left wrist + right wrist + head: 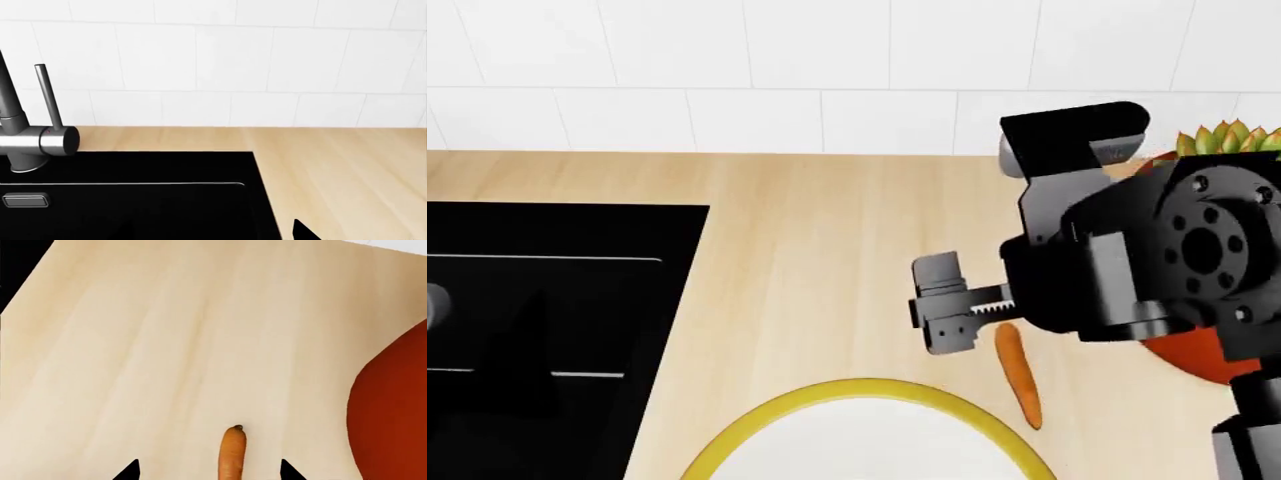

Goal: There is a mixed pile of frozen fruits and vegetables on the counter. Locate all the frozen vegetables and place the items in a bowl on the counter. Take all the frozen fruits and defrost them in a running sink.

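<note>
A slim orange carrot [1018, 385], one of the frozen vegetables, lies on the beige counter [814, 260] beside the bowl's yellow rim [761, 415]. My right gripper [950, 318] hovers just above it and stands open. In the right wrist view the carrot [232, 452] lies between the two dark fingertips [130, 471], apart from both. The black sink [547, 300] is at the left. My left gripper [213, 232] hangs over the sink's corner [133, 200]; one fingertip [303, 231] shows against the counter [333, 170], far off centre. The frozen fruits are out of view.
An orange-red plant pot [1194, 355] with a green succulent [1228, 138] stands right beside the carrot, partly behind my right arm; its side also fills the edge of the right wrist view [393, 415]. The grey steel faucet [40, 140] rises at the sink's back. A white tiled wall [827, 70] backs the counter.
</note>
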